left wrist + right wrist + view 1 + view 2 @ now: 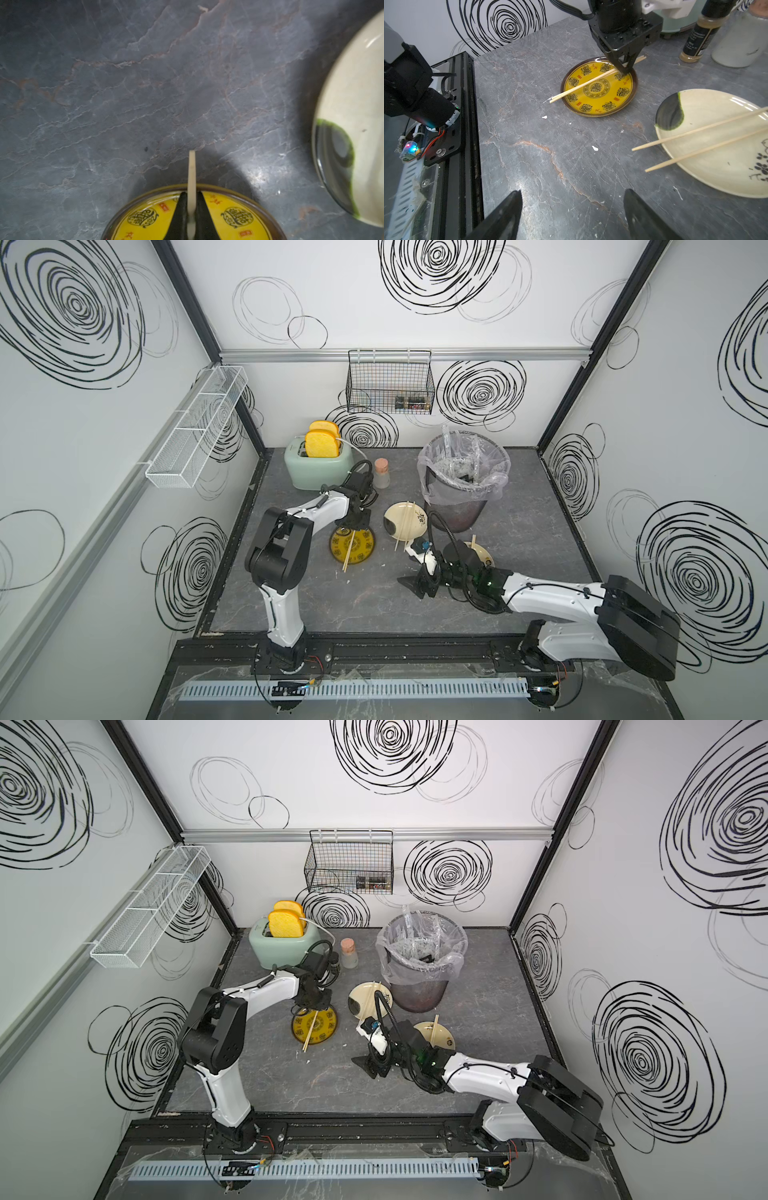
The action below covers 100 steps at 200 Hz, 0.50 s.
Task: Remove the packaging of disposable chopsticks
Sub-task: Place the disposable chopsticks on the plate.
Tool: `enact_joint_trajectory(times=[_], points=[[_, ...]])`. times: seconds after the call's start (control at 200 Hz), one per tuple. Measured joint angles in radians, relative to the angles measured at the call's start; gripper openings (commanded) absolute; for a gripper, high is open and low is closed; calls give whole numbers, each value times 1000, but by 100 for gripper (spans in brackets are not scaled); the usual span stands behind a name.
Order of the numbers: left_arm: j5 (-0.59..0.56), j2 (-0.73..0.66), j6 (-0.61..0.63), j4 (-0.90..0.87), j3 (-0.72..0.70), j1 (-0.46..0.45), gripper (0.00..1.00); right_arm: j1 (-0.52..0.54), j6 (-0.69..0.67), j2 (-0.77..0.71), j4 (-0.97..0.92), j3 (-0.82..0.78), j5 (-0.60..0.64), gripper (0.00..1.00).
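Your left gripper point(625, 67) is pinched shut on the held chopstick pair point(591, 82). Its fingertips point(180, 207) press against either side of the wood, just inside the rim of the yellow plate point(600, 106) directly beneath it. From that grip the pair runs back across the plate, and its free end juts past the opposite rim over the table point(529, 166). Whether the sticks rest on the plate or are lifted a little you cannot tell. Your right gripper point(573, 193) stands wide, with nothing between its fingers, low over bare tabletop. The yellow plate lies ahead of it, and the left gripper is at that plate's far side. Beside the right gripper, toward the back wall, sits the cream plate point(716, 108) with a dark patch. The second chopstick pair point(695, 133) lies across this plate, its two sticks slightly apart and their tips overhanging the rim nearest that gripper. Behind the right gripper, next to its wrist, a small plate point(484, 558) carries the third chopstick pair point(473, 541). The packaging sleeves point(446, 443) are well apart from both grippers, standing up out of the lined bin point(457, 514) beyond the cream plate.
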Motion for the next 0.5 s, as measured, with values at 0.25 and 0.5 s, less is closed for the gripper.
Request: enact_joint_trajectory(times=[0.25, 0.5], points=[[-2, 6, 0, 9, 0, 0, 26, 0, 0, 0, 0, 0, 2, 80], [0, 11, -1, 20, 0, -4, 28, 0, 0, 0, 0, 0, 3, 80]])
